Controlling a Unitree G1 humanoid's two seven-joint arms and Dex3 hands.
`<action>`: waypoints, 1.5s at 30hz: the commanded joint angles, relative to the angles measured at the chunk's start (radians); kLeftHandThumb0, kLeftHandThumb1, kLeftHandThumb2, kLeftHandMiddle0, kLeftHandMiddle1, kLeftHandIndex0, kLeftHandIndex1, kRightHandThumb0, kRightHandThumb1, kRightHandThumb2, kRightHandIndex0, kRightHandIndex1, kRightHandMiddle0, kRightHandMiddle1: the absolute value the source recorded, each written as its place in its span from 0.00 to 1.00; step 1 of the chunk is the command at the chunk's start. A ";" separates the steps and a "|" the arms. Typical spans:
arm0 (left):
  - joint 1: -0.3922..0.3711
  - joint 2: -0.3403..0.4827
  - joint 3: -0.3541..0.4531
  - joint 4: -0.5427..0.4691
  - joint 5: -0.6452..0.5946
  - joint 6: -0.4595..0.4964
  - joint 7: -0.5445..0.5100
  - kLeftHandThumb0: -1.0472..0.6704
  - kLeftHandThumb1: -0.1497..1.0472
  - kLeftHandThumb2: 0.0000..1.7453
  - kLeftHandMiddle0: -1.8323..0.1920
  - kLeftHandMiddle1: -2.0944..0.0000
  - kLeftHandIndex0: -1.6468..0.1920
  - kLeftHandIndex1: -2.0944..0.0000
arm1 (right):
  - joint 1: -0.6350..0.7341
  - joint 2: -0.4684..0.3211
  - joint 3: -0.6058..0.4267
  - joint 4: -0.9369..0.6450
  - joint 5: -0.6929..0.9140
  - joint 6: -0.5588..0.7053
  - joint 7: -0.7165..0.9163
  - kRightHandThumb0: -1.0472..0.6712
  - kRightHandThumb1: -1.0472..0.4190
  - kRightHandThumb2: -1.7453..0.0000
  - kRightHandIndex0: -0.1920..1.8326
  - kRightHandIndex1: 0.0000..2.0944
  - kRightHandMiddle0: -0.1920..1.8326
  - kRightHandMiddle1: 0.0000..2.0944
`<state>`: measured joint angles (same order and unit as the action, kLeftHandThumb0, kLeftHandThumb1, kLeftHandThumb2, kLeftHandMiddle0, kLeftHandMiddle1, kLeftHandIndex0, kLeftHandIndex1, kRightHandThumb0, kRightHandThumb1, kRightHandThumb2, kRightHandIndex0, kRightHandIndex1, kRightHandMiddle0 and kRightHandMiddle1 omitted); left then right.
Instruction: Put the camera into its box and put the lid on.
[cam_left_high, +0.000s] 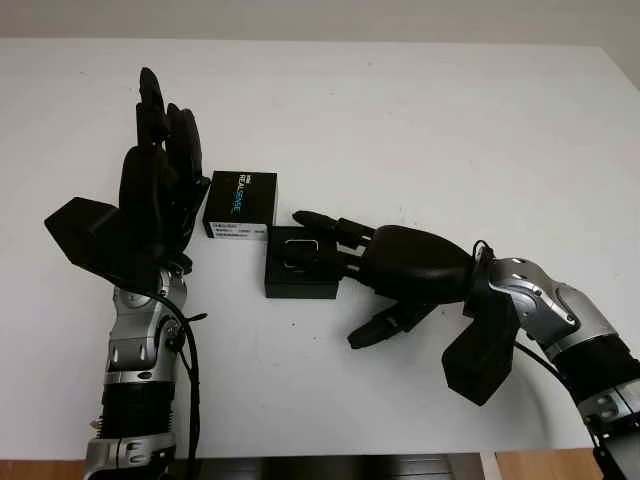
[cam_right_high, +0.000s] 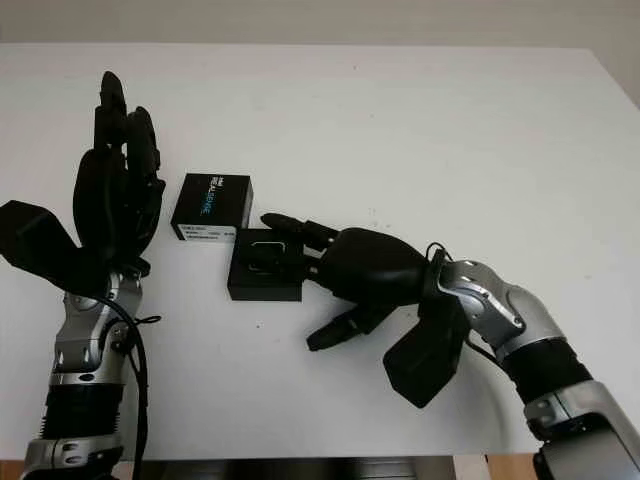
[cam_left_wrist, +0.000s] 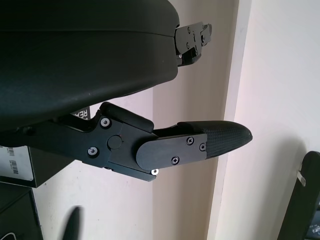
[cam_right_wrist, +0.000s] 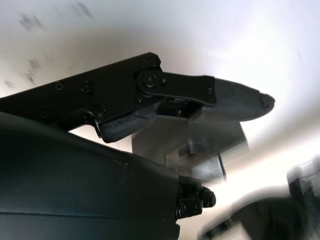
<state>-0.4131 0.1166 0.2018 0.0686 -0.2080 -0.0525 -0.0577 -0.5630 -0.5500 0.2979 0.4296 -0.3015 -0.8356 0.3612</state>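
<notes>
**Right hand over the open box, lid waiting beside it**

We are looking at a wide white table (cam_left_high: 420, 120), with bare room stretching to its far and right edges. Our left hand (cam_left_high: 160, 180) is standing open just left of the lid (cam_left_high: 240, 203), holding nothing. Our right hand (cam_left_high: 400, 262) is reaching in from the right, its fingers (cam_left_high: 325, 225) lying over the open black box (cam_left_high: 300, 268); they are not gripping anything. The box is sitting near the table's middle, touching the lid's near corner. The lid is showing "REALSENSE" lettering and a white barcode sticker.
</notes>
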 joint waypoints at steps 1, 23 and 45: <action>0.017 0.005 0.007 -0.025 0.006 -0.004 0.007 0.18 1.00 0.29 1.00 1.00 1.00 1.00 | 0.004 0.035 -0.054 -0.022 0.133 0.056 0.022 0.15 0.00 0.68 0.03 0.03 0.09 0.02; -0.050 0.490 -0.010 0.114 0.300 -0.028 -0.172 0.24 0.95 0.04 0.72 0.92 0.73 0.88 | -0.030 0.189 -0.381 -0.229 0.720 0.928 0.125 0.25 0.00 0.66 0.14 0.05 0.16 0.09; -0.439 0.724 -0.387 0.499 0.741 -0.204 -0.409 0.11 0.89 0.03 0.97 0.98 1.00 1.00 | -0.028 0.249 -0.429 -0.221 0.633 0.992 0.029 0.26 0.00 0.63 0.14 0.04 0.00 0.32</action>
<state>-0.8228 0.8461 -0.1756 0.5527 0.5352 -0.2434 -0.4691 -0.5935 -0.3059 -0.1260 0.2264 0.3335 0.1545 0.3914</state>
